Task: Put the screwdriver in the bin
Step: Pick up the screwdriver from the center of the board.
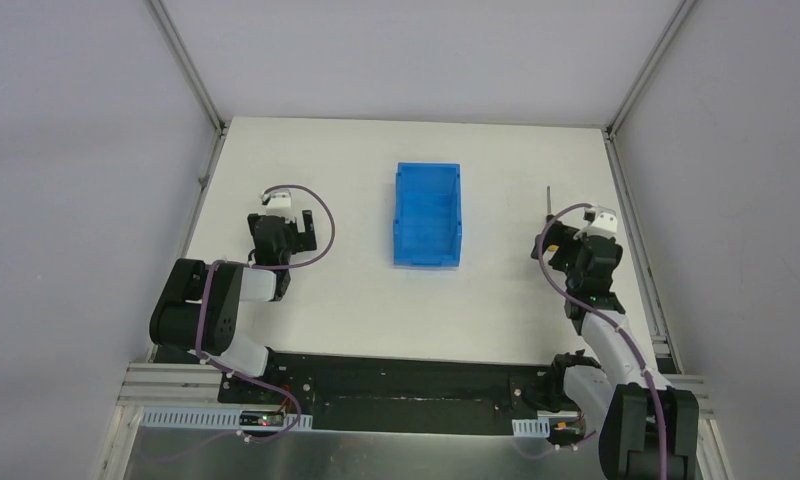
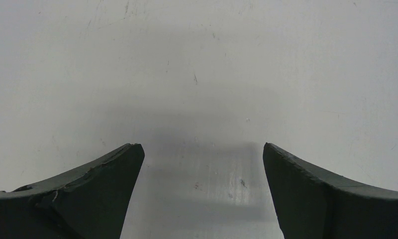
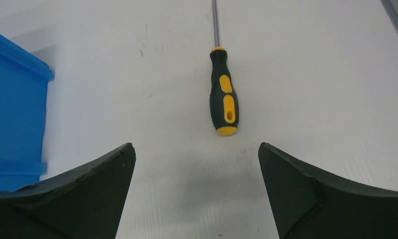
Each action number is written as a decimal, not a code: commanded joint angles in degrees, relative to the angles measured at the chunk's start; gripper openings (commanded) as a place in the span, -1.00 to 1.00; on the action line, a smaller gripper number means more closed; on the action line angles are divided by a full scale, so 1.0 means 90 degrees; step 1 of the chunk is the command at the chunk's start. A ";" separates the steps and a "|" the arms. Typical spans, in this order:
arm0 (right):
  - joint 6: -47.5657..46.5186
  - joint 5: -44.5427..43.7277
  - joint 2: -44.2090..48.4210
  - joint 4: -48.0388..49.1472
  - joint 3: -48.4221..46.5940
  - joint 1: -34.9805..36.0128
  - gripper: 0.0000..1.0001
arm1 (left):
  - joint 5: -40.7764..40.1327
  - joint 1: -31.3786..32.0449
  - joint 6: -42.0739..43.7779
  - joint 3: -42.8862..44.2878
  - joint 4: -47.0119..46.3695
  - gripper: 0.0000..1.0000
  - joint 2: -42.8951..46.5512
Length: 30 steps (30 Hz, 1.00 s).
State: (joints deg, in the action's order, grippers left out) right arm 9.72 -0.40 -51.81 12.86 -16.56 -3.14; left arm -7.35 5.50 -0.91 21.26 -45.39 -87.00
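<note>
The screwdriver [image 3: 223, 94] lies flat on the white table, its yellow and black handle toward me and its thin shaft pointing away. In the top view its shaft [image 1: 548, 200] shows, just beyond my right gripper, and bits of its handle. My right gripper [image 3: 197, 154] is open and empty, hovering just short of the handle's butt end; it also shows in the top view [image 1: 564, 243]. The blue bin [image 1: 427, 215] stands empty at the table's middle, left of the right gripper; its corner shows in the right wrist view [image 3: 13, 99]. My left gripper [image 2: 202, 154] is open and empty over bare table, and shows at the left in the top view [image 1: 276, 240].
The white table [image 1: 356, 300] is walled by grey panels with metal rails along its left and right edges [image 1: 631, 230]. A black base strip [image 1: 396, 375] runs along the near edge between the arm bases.
</note>
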 commanded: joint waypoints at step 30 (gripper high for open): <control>-0.0334 -0.0672 -0.4326 -0.6704 -0.7037 0.0016 0.97 | 0.0062 -0.0074 -0.0036 0.0018 -0.0187 0.98 0.0085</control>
State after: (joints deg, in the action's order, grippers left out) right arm 6.96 -4.38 -88.29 -40.91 -75.55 -3.14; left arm -7.33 5.52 -0.91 21.26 -45.39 -87.00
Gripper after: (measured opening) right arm 0.984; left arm 0.992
